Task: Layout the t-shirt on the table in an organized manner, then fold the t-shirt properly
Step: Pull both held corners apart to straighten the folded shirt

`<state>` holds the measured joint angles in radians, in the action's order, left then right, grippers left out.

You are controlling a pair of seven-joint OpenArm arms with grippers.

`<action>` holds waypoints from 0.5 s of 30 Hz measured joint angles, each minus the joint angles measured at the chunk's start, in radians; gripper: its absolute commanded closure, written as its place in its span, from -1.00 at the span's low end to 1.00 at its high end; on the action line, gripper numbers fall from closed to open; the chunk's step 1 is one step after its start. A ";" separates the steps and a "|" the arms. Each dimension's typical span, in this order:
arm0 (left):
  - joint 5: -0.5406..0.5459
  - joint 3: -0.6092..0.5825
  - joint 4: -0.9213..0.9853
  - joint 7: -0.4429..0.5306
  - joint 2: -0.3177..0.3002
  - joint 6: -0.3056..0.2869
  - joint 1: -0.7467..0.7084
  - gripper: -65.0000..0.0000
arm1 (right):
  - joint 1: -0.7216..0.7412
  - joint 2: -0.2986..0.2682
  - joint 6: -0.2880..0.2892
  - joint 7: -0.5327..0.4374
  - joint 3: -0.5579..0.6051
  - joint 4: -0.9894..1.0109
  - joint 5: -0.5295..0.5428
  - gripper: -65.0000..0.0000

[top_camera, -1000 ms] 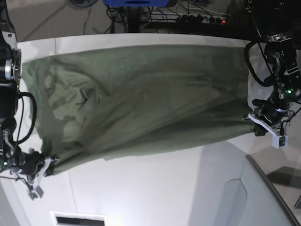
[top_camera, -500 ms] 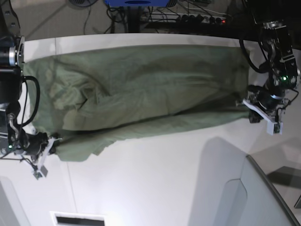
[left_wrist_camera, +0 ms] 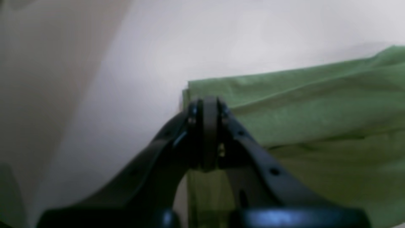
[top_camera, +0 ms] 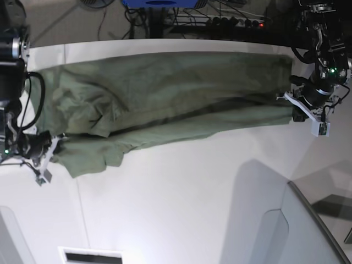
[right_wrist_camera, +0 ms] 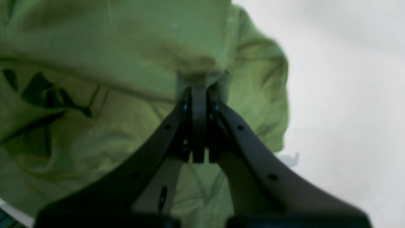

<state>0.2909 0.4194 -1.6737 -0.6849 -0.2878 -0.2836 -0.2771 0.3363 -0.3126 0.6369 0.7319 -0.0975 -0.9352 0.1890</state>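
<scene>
The left gripper has its jaws pressed together on a corner of the t-shirt, the cloth's folded edge pinched right at the fingertips. From that claw the green fabric runs away to the right in the wrist view, two layers stacked with a straight edge, and bare white table lies to its left and beyond it. In the base view this gripper sits at the shirt's right end, its arm coming down from the upper right corner with the wrist bent toward the cloth and a small green light showing on it.

The right gripper is likewise clamped tight on the shirt, biting a bunched fold just ahead of its tips. Around that claw the fabric is rumpled, with dark creases to its left and a rounded sleeve-like lobe to its right, past which the table is bare. In the base view this gripper holds the shirt's left end low near the tabletop, its arm standing along the left edge with black cables looping beside it.

Between the two claws the one t-shirt stretches as a long band across the far half of the table, a lower flap lying doubled over along its near side. I count two arms, two grippers, one shirt. No label or writing can be read on anything.
</scene>
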 measured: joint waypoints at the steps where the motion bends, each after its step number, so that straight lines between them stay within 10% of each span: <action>1: 0.000 0.000 0.000 0.000 0.002 0.000 0.000 1.00 | -0.011 0.007 0.000 0.025 -0.020 -0.029 -0.002 1.00; 15: 0.001 0.005 0.001 -0.001 0.008 0.000 0.041 1.00 | -0.117 0.047 -0.001 0.213 -0.126 -0.331 0.000 1.00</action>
<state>0.2916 0.4248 -1.6726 -0.6857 -0.2802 -0.2840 -0.2363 0.2192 -0.2657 0.6361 0.9451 -0.2234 -1.2659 0.1890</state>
